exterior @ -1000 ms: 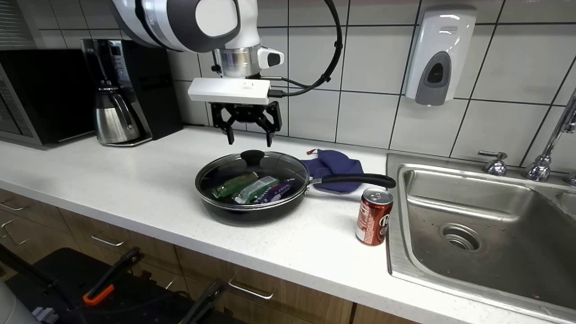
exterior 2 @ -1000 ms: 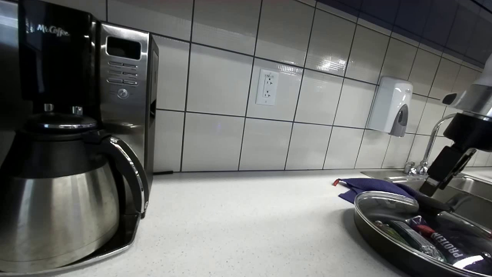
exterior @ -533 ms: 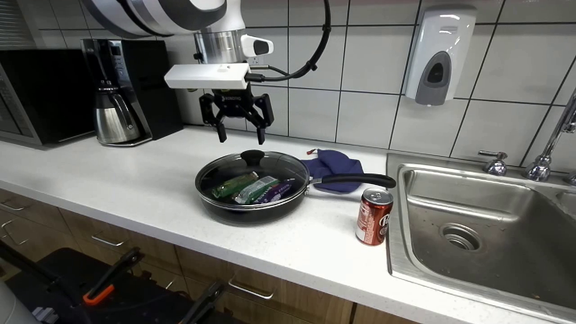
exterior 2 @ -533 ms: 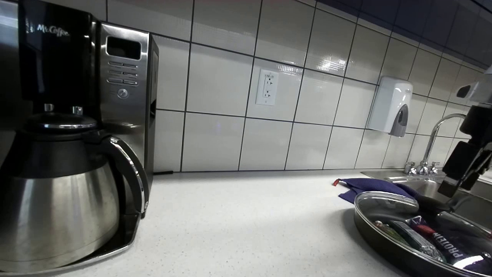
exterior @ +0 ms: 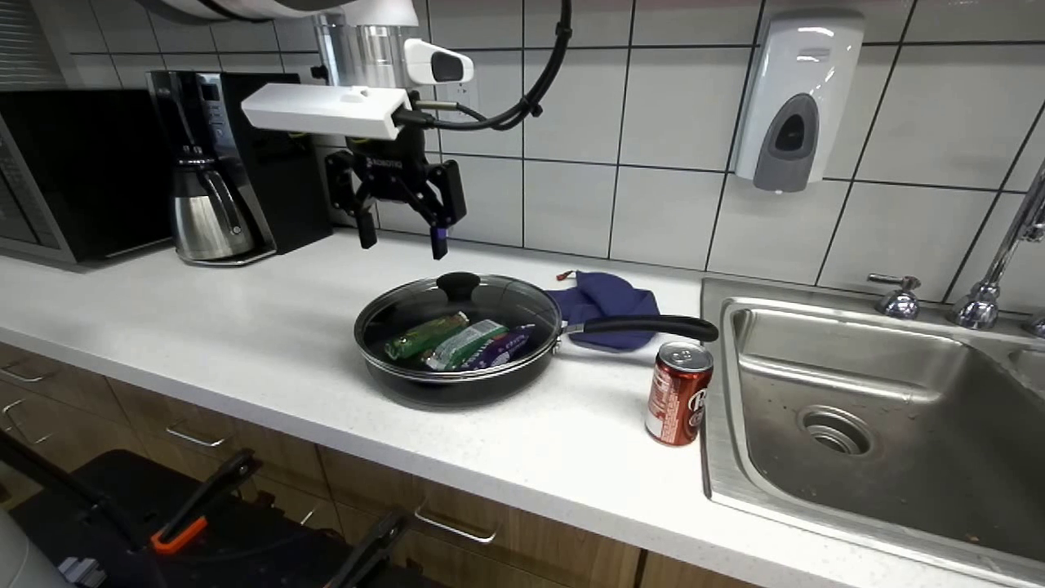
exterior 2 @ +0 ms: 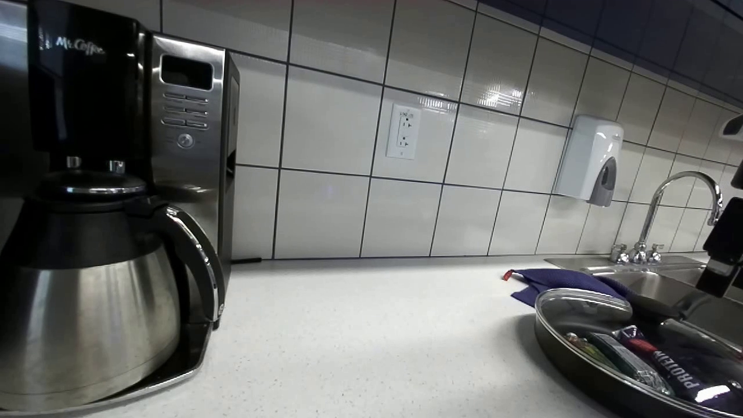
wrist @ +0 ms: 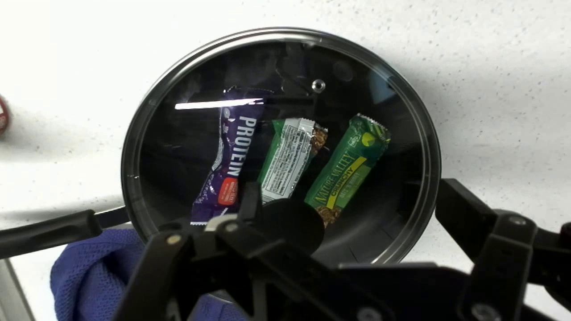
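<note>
Wide jaws over a covered pan (exterior: 465, 392)

My jaws hang in the air, spread wide. They are above the pan, near the black knob (exterior: 459, 285) on top of the glass lid (exterior: 514, 298), but they do not touch it. The lid sits on the pan, and the pan stands on the white table (exterior: 204, 327). Looking down through the lid in the wrist view, I see a purple bar (wrist: 228, 160), a silver and green bar (wrist: 289, 156) in the middle, and a green bar (wrist: 350, 165). They lie side by side in the pan. The pan's long black handle (exterior: 645, 325) points toward the sink (exterior: 721, 396), and a purple cloth (exterior: 608, 300) lies near it. A red can (exterior: 679, 394) stands upright just beside the sink. A white soap dispenser (exterior: 800, 98) hangs on the wall (exterior: 563, 208). Well apart from the pan stands a coffee maker (exterior 2: 191, 139) with a silver pot (exterior 2: 87, 325).
</note>
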